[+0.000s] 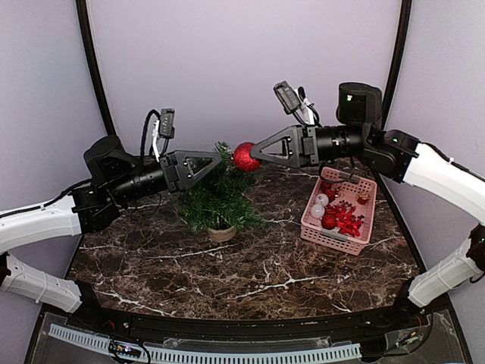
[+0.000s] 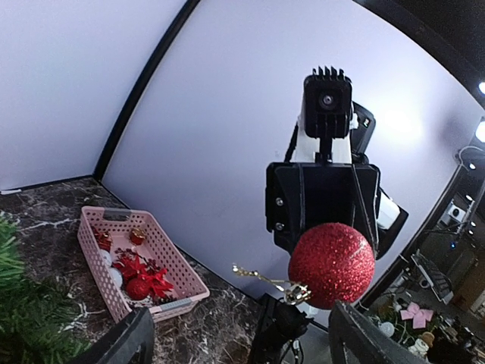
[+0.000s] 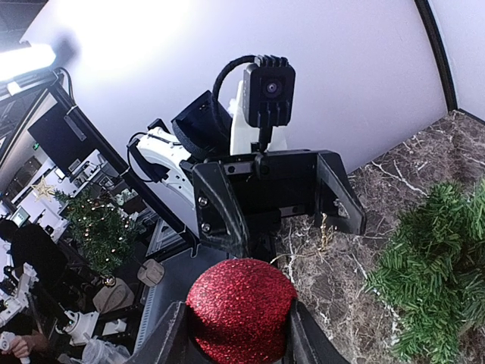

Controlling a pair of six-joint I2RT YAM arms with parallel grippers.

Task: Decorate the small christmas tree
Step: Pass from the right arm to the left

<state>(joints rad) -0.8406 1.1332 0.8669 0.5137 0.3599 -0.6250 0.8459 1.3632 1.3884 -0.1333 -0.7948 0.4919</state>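
Red glitter ball (image 1: 245, 156) pinched between the fingers of the right pincer (image 1: 255, 155), up in the air just beside the top of the small christmas tree (image 1: 218, 199). Faces the left pincer (image 1: 214, 162), spread wide and gripping nothing, at the other side of the treetop. Tree upright on its tan base, left of centre on the dark marble counter (image 1: 250, 277). Pink basket (image 1: 364, 227) of red and white ornaments to the right, well apart from the tree.
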